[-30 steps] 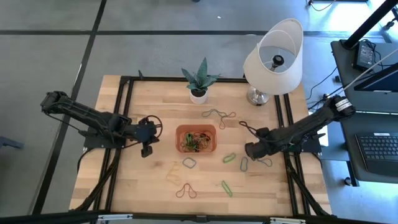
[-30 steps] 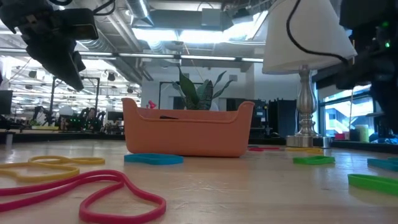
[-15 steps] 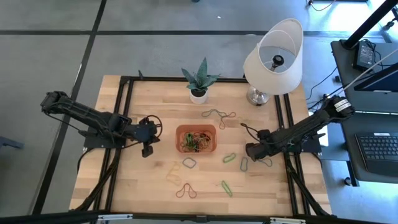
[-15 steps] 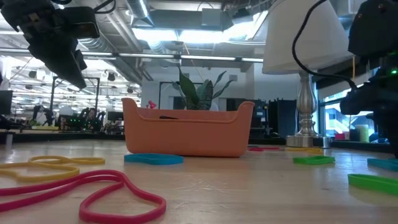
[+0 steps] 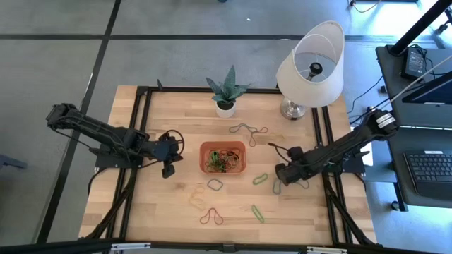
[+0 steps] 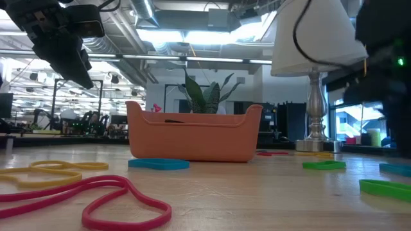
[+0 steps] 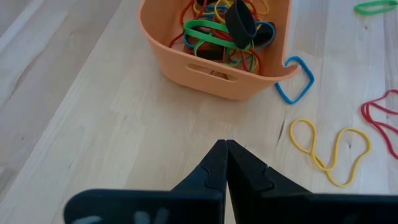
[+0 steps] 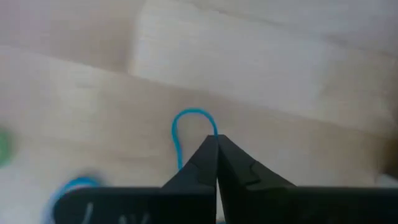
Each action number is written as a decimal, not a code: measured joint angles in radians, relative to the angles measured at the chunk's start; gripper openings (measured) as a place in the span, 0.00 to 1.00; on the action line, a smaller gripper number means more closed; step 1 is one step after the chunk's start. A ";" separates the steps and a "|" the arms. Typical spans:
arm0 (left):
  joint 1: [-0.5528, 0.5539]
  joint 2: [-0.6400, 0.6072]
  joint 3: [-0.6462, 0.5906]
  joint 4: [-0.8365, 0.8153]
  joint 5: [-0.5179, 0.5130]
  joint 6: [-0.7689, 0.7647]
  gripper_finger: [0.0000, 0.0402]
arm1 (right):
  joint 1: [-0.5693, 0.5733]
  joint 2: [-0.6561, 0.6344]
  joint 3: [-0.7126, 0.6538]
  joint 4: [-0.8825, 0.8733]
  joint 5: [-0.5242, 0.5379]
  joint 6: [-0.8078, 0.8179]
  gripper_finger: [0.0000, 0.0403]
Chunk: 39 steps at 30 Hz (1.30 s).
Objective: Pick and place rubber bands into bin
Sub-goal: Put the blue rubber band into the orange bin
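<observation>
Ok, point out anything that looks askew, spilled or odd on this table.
Nothing is spilled or damaged. The bin sits flat with bands inside, while loose rubber bands lie scattered on the table, as the job expects. The lamp and plant pot stand upright. The right gripper is shut on a blue band.

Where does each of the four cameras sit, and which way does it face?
High: overhead, straight down on table, both arms.
Low: table height, level across bands to bin; left gripper hangs above.
Left wrist: behind shut left gripper, facing bin.
Right wrist: behind right gripper, shut on a blue rubber band.
Shared: bin in high, low, left wrist.
</observation>
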 joint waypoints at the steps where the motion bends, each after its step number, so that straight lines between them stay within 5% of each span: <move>1: 0.000 0.000 0.000 0.000 0.000 0.000 0.01 | 0.004 0.000 0.026 -0.030 0.011 -0.001 0.01; 13: 0.000 0.000 0.000 0.000 0.000 0.000 0.00 | 0.035 0.003 0.525 -0.475 0.261 -0.116 0.00; 21: 0.000 0.000 0.000 0.000 -0.011 0.000 0.01 | -0.013 0.094 0.821 -0.332 0.492 -0.537 0.00; 31: 0.000 0.000 0.000 0.000 -0.007 0.000 0.01 | -0.158 0.400 1.077 -0.124 0.461 -0.999 0.00; 39: 0.000 0.000 0.000 0.000 0.019 0.051 0.01 | -0.245 0.610 1.144 -0.106 0.350 -1.098 0.00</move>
